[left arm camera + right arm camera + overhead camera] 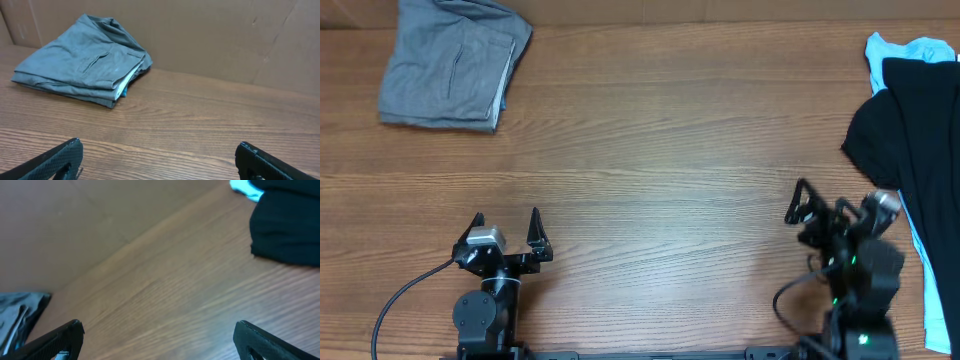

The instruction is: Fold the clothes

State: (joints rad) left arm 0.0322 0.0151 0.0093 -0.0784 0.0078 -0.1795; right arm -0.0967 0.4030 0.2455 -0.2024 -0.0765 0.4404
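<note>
A wood-grain tabletop is being viewed from overhead, and a brown cardboard wall is being shown behind it in both wrist views; a black cable is being trailed from the base of the left arm towards the near edge; only bare wood is being seen between each tool and the nearest garment. The grey shorts are lying folded at the far left corner of the tabletop, a welt pocket facing up, well apart from the left tool and ahead of it, slightly to its left. A black garment is being spread along the right edge over a light-blue garment, whose edges are showing beyond it; this pile is lying just beside the right tool, to its right. Both arms are being held low and drawn in at the near edge; the left tool is being pointed straight towards the far side, its fingers set wide apart and touching no garment; the right tool is being angled towards the far left, its fingers likewise being held wide apart and gripping no cloth.
</note>
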